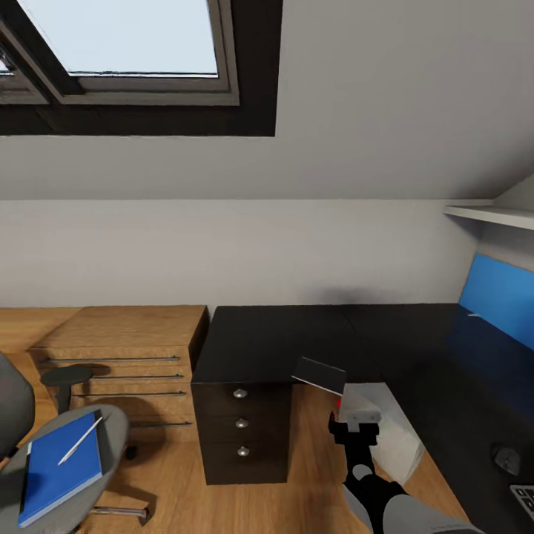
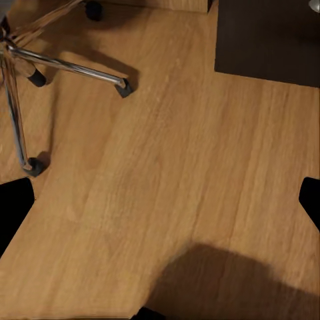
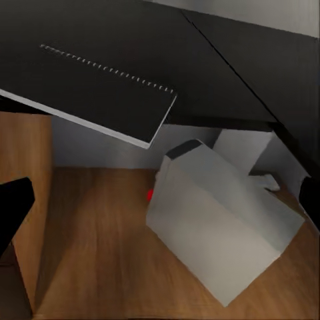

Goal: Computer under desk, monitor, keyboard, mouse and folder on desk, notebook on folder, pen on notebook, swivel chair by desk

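Observation:
The grey swivel chair (image 1: 74,445) stands at the lower left. On its seat lies the blue folder (image 1: 55,471) with the white pen (image 1: 80,440) across it. A black spiral notebook (image 1: 319,374) (image 3: 87,87) hangs tilted at the front edge of the black desk (image 1: 282,334), above the white computer (image 1: 389,434) (image 3: 220,227), which lies on the floor. My right gripper (image 1: 354,426) (image 3: 160,207) is open just below the notebook, not touching it. The mouse (image 1: 506,460) and a corner of the keyboard (image 1: 525,500) lie on the desk's right wing. My left gripper (image 2: 160,200) is open over bare floor. The monitor is out of view.
Light wooden cabinets (image 1: 126,348) stand left of the desk's black drawer unit (image 1: 241,423). A blue panel (image 1: 497,297) and a white shelf (image 1: 489,215) line the right wall. The chair's chrome base (image 2: 40,67) spreads over the wooden floor (image 2: 187,167).

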You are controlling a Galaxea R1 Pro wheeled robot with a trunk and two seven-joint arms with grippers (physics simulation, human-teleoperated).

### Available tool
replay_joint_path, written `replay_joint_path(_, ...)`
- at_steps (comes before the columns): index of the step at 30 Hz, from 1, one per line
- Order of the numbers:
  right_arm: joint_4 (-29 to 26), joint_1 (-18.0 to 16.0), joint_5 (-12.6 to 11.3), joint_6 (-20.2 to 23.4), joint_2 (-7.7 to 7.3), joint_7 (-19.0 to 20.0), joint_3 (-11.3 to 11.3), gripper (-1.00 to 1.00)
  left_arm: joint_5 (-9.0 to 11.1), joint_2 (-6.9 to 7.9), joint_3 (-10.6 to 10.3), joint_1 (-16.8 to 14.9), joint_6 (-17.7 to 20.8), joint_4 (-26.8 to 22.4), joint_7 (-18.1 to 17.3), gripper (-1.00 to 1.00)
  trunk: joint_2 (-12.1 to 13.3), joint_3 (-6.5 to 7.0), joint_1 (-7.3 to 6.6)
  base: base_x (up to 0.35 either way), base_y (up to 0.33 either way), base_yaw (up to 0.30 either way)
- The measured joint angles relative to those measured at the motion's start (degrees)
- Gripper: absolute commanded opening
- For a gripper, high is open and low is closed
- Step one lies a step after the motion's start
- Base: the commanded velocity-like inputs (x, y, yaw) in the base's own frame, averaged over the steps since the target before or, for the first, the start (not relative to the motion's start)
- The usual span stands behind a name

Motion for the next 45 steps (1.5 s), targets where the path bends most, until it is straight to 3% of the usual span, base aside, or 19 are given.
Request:
replay_joint_path(4, 1.8, 0.0, 0.5, 0.0, 1.01, 2.6, 0.6, 1.00, 0.0, 0.00, 0.0, 0.0, 0.0, 0.0, 0.0, 1.00, 0.0, 0.00, 0.00, 0.000, 0.000, 0.280)
replay_joint_path(12, 4.1, 0.0, 0.7, 0.0, 3.03, 3.7, 0.6, 1.00, 0.0, -0.18, 0.0, 0.0, 0.0, 0.1, 0.0, 1.00, 0.0, 0.00, 0.00, 0.000, 0.000, 0.280)
replay_joint_path(13, 5.7, 0.1, 0.4, 0.0, 3.12, 5.2, 0.4, 1.00, -0.1, -0.74, -0.2, 0.0, 0.0, 0.1, -0.1, 1.00, 0.0, 0.00, 0.00, 0.000, 0.000, 0.281)
replay_joint_path(15, 6.3, 2.7, -0.1, -0.1, 2.91, 6.5, 0.2, 1.00, -0.3, -2.15, -0.3, 0.0, -0.1, 1.9, -0.4, 1.00, 0.0, -0.01, 0.00, 0.000, 0.000, 0.283)
replay_joint_path(19, 6.5, 7.5, -0.4, -1.5, 2.44, 6.8, 0.1, 1.00, -0.5, -3.02, -0.2, 0.0, -0.1, 3.7, -0.9, 1.00, 0.0, -0.01, 0.00, 0.000, 0.000, 0.285)
replay_joint_path(23, 6.5, 8.9, -0.4, -4.5, 2.75, 6.7, 0.3, 1.00, -0.5, -3.13, -0.2, 0.0, -0.1, 4.0, -1.8, 1.00, 0.0, 0.00, 0.00, 0.000, 0.000, 0.287)
replay_joint_path(31, 6.5, 10.4, -0.4, -10.6, 2.84, 5.7, 0.2, 1.00, -0.3, -3.16, -0.1, 0.0, -0.1, 4.2, -2.9, 1.00, 0.0, 0.00, 0.00, 0.000, 0.000, 0.288)
replay_joint_path(42, 6.5, 10.5, -0.4, -11.1, 2.51, 5.4, 0.2, 1.00, -0.5, -3.17, -0.2, 0.0, -0.1, 5.4, -3.3, 1.00, 0.0, 0.00, 0.00, 0.000, 0.000, 0.288)
replay_joint_path(45, 6.4, 10.5, -0.4, -11.0, 2.49, 5.4, 0.2, 1.00, -0.5, -3.16, -0.1, 0.0, -0.1, 5.6, -5.0, 1.00, 0.0, 0.00, 0.00, 0.000, 0.000, 0.288)
